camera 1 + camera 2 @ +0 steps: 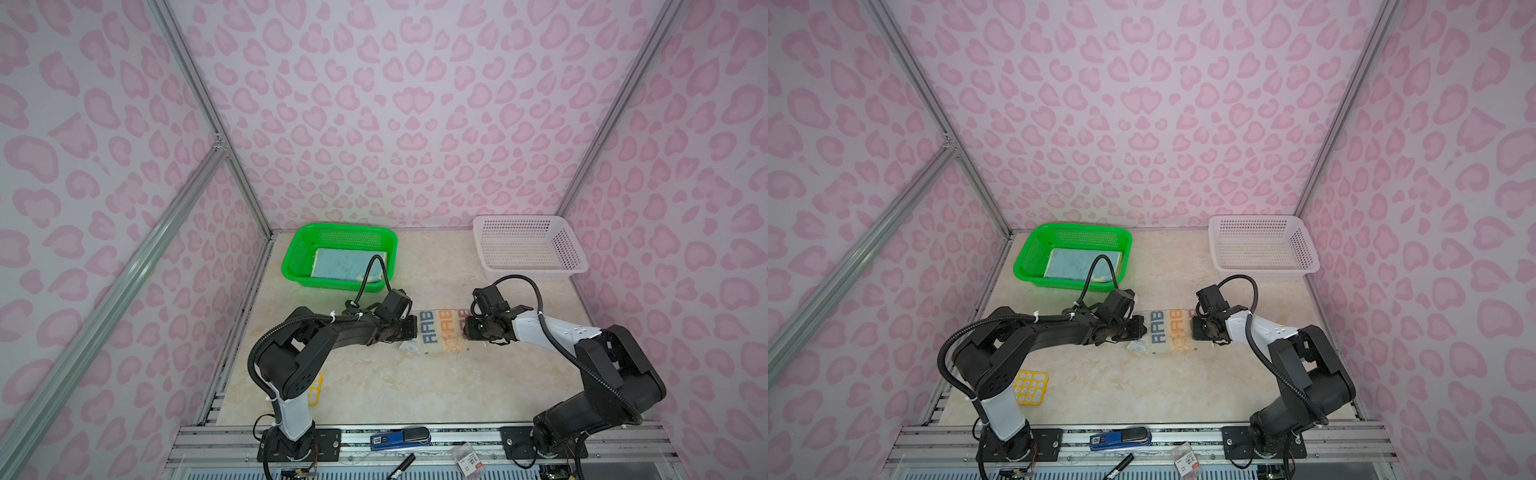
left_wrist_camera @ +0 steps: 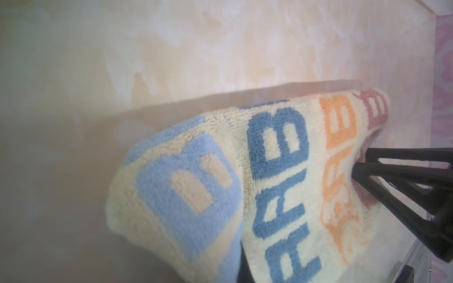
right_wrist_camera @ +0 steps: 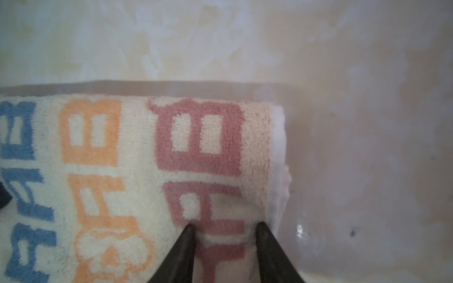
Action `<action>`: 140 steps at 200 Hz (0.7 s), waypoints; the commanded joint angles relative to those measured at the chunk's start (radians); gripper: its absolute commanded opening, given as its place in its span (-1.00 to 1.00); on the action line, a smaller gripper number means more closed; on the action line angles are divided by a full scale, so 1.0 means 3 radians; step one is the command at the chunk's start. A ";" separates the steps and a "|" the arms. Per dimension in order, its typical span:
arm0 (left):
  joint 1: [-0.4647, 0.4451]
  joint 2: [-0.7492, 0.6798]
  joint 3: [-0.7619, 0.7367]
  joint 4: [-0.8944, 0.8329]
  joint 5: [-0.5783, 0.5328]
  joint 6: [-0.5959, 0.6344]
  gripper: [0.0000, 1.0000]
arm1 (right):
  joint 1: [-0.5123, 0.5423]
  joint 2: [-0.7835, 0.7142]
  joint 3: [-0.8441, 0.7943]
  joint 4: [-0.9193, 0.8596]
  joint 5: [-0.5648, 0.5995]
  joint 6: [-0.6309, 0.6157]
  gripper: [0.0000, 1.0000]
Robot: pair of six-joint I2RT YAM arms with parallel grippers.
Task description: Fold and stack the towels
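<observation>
Your cream towel (image 1: 438, 332) with the big "RAB" letters lies on the bench (image 1: 415, 386), stretched between the two arms. The left end effector (image 1: 412, 328) is clenched on the end with the light blue letters. In the left wrist view this end is raised off the bench and hangs over the fingers, so the grip seems to have the cloth. The right end effector (image 3: 225, 227) is at the opposite end. Its fingers (image 3: 186, 245) stand a little apart with the pink letters bunched between them. I judge that it grasps a thick, doubled edge.

You hold both short ends at once, I think, because soft cloth sags and twists when only one side is lifted. Two grips keep the edge straight for the fold.

A blue towel (image 1: 345, 264) already lies flat in the green basket (image 1: 291, 257), so the stack is probably made there. The white basket (image 1: 536, 272) stands well apart, at the far right.
</observation>
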 commanded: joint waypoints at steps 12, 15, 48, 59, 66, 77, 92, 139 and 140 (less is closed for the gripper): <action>-0.0004 0.0009 0.0234 -0.0654 -0.0227 0.0223 -0.93 | -0.0050 -0.0159 -0.0151 0.0052 -0.0127 -0.0051 -0.09; -0.0004 0.0010 0.0283 -0.0710 -0.0259 0.0261 -0.93 | -0.0056 -0.0199 -0.0171 0.0076 -0.0143 -0.0065 -0.08; 0.0009 0.0133 0.1035 -0.1406 -0.0662 0.0725 -0.93 | -0.0099 -0.0812 -0.0371 0.0175 -0.0024 -0.0176 0.01; 0.0041 0.0201 0.1309 -0.1613 -0.0725 0.0880 -0.93 | -0.0099 -0.1055 -0.0444 0.0148 0.0119 -0.0198 0.04; 0.0063 0.0252 0.1481 -0.1734 -0.0739 0.0972 -0.93 | -0.0106 -0.1184 -0.0483 0.0137 0.0203 -0.0195 0.06; 0.0119 0.0347 0.1772 -0.1917 -0.0763 0.1090 -0.93 | -0.0110 -0.1415 -0.0594 0.0181 0.0268 -0.0192 0.08; 0.0223 0.0499 0.2187 -0.2182 -0.0794 0.1247 -0.93 | -0.0110 -0.1659 -0.0731 0.0259 0.0253 -0.0187 0.08; 0.0655 0.0975 0.3315 -0.2869 -0.0599 0.1555 -0.94 | -0.0093 -0.2221 -0.1139 0.0437 0.0221 -0.0173 -0.07; 0.0665 0.0986 0.3342 -0.2885 -0.0596 0.1561 -0.93 | -0.0094 -0.2232 -0.1148 0.0440 0.0219 -0.0175 -0.07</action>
